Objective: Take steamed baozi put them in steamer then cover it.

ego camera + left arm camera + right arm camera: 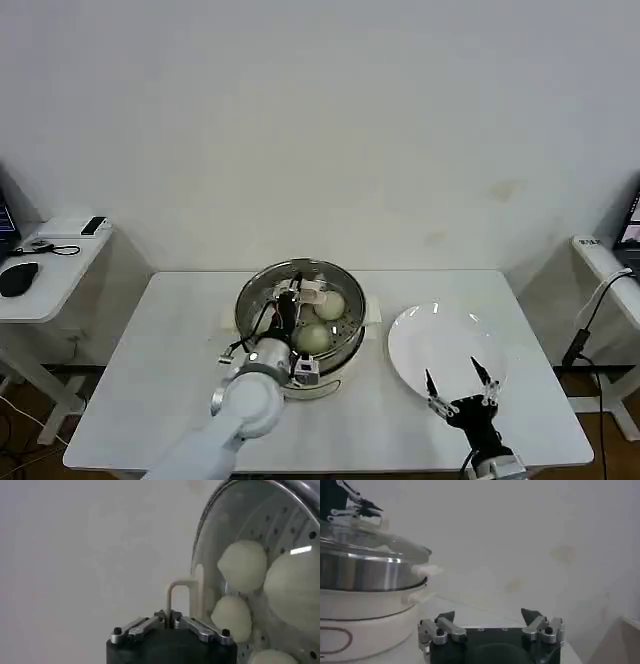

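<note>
Glass cover [300, 300] sits on steamer [345, 365], left gripper [169, 616] seemingly clamped

**White table, two things on it**

A white rectangular table [180, 350] carries the load. The steamer [345, 355] stands on its cream-white base near the table's centre. A flat white plate [420, 350] lies directly on the tabletop at the steamer's 3 o'clock, just beside it and apart from it.
</note>
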Tool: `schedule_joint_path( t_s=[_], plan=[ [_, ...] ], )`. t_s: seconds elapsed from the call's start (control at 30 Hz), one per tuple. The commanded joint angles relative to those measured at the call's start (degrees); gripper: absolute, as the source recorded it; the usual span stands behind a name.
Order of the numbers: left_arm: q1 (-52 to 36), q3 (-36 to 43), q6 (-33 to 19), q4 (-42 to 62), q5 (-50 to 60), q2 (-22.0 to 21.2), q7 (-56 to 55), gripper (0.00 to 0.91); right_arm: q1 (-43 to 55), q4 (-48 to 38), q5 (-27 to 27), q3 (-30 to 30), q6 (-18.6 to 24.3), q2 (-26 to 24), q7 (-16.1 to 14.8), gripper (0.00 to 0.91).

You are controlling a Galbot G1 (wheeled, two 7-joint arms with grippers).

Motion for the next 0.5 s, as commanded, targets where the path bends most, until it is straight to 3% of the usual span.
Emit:
schedule_joint_path(
  t_s=[0.03,0.1,0.13,0.17,0.5],
  plan=[
    [0.4,0.0,0.0,0.2,-0.1,-0.3,-0.4,0.000,0.0,0.0,-0.1,-0.1,0.0,0.0,0.0,0.907],
    [0.4,-0.1,0.0,0.2,-0.2,-0.4,-0.5,0.000,0.0,0.0,-0.1,-0.1,0.1,0.0,0.0,0.907],
    [0.5,-0.3,0.0,0.2,-0.2,-0.6,-0.7,0.232,0.0,0.0,-0.2,-0.1,0.1,0.0,0.0,0.907],
    [0.6,-0.4,0.0,0.0,-0.3,-0.6,-0.9,0.907,0.0,0.0,-0.2,-0.2,0.1,0.0,0.0,0.907],
    [3.1,-2.1,0.3,-3.0,-0.9,0.2,-1.9,0.907,0.0,0.0,-0.4,-0.6,0.0,-0.1,0.0,0.907]
  ],
)
